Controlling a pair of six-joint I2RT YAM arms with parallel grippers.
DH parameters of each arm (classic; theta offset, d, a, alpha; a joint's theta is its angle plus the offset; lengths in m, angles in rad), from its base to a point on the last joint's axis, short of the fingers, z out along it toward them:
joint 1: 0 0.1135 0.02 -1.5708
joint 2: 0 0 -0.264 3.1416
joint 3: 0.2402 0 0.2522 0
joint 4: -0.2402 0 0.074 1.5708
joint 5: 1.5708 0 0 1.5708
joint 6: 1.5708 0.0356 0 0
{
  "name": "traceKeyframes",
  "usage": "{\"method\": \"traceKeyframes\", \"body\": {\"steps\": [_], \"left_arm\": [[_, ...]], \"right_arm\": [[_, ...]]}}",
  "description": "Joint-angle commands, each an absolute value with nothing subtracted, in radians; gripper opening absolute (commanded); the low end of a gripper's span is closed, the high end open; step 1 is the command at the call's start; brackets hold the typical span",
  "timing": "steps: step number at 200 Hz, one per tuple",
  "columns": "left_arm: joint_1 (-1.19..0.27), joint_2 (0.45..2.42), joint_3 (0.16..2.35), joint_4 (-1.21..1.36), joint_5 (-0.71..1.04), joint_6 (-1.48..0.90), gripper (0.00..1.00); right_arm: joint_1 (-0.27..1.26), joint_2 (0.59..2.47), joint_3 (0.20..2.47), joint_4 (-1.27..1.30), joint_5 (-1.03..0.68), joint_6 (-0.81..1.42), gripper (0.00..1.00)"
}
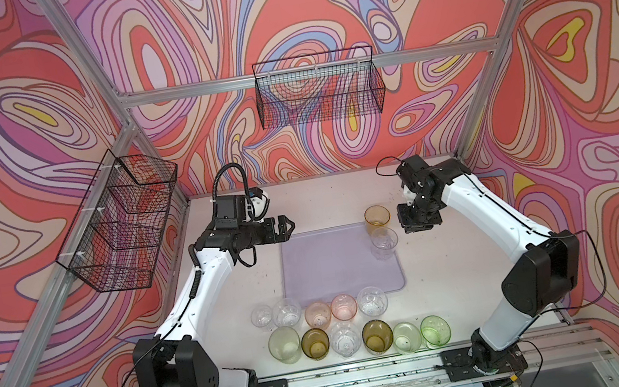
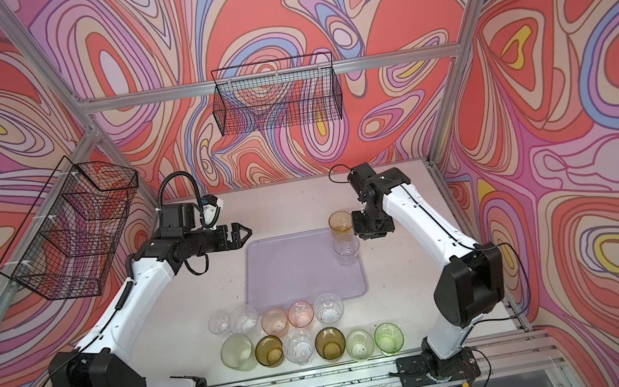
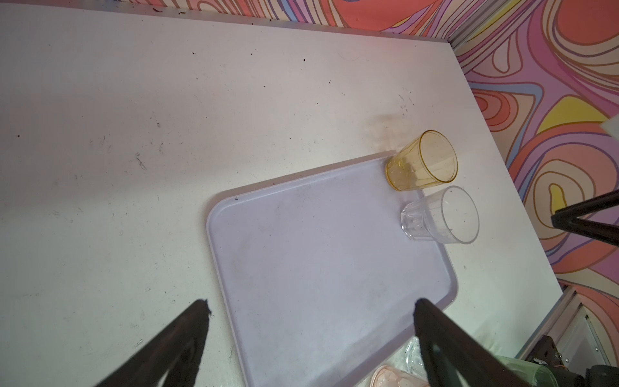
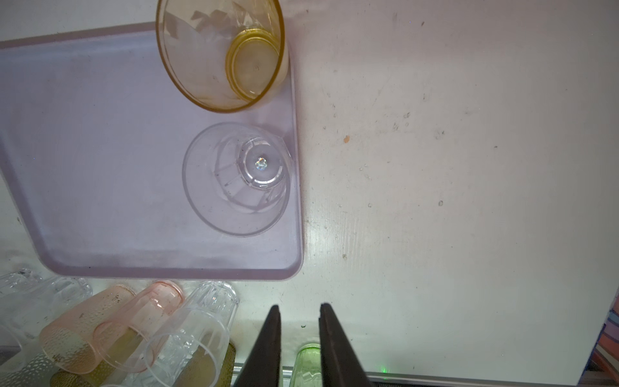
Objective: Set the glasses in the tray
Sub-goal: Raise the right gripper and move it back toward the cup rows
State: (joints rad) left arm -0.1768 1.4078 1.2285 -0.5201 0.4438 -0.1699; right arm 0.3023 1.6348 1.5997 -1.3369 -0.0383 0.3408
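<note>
Holds the left fingers (image 3: 187, 335) spread wide and empty, hovering near the far left corner of the tray (image 1: 333, 275). Holds the right fingers (image 4: 272, 335) parted only a sliver, with nothing between them, just off the tray's right edge and close to the amber glass (image 1: 377, 215).

Shows that amber glass upright in the tray's far right corner, and a clear glass (image 1: 384, 241) upright just beside it along the same edge. Leaves the rest of the tray bare.

Counts eleven more glasses standing on the surface (image 1: 440, 287) in front of the tray: a row of five (image 1: 317, 314) nearest its front rim, then a row of six (image 1: 345, 339) toward the arm bases.

Puts the task at an early stage by that count: two in, eleven to go. Seems to call next for a reach down to one of those rows.
</note>
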Motion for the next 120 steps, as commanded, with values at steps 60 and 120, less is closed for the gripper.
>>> {"method": "traceKeyframes", "body": {"steps": [60, 120], "left_arm": [[-0.178, 1.398, 1.243, -0.541, 0.435, -0.146, 0.98], [-0.177, 1.420, 1.251, -0.536, 0.448, -0.152, 0.98]], "right_arm": [[0.368, 1.504, 1.460, -1.342, -0.095, 0.370, 0.24], [0.460, 1.431, 1.377, -1.295, -0.115, 0.421, 0.30]]}}
